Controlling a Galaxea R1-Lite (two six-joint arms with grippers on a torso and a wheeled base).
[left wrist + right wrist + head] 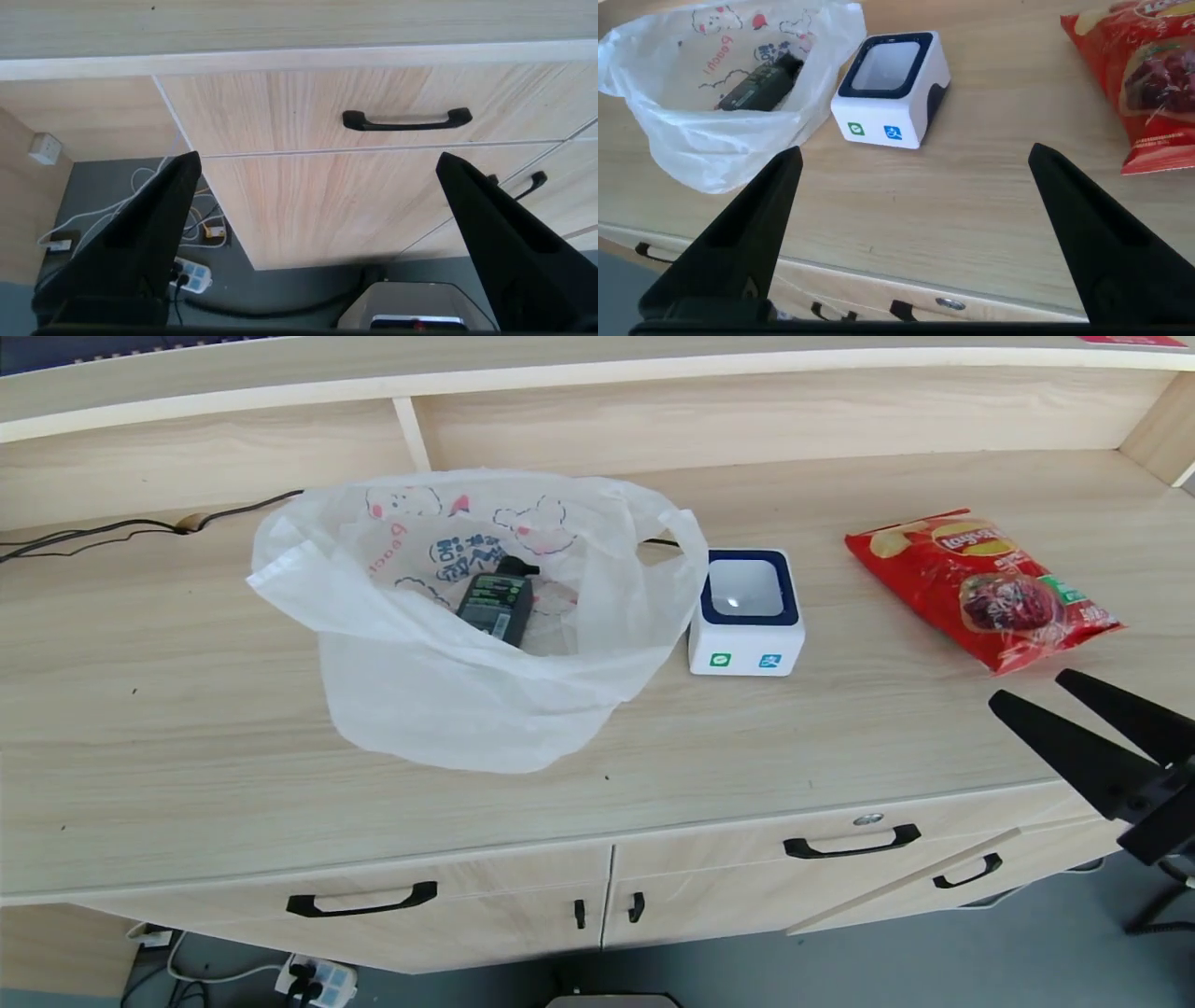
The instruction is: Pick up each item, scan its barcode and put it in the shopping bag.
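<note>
A red bag of crisps (980,588) (1139,84) lies flat on the wooden counter at the right. A white plastic shopping bag (467,616) (719,103) stands open at the middle left with a dark bottle (497,602) (761,82) lying inside. Between them sits the white scanner box (747,613) (892,89) with its blue-framed window facing up. My right gripper (1088,709) (915,238) is open above the counter's front edge, just in front of the crisps, holding nothing. My left gripper (318,233) hangs open in front of the counter, facing the drawer fronts.
A raised shelf wall (597,420) runs along the back of the counter (187,728). A black cable (140,527) lies at the far left. Drawers with black handles (851,845) (406,119) line the front; one at the right stands slightly ajar.
</note>
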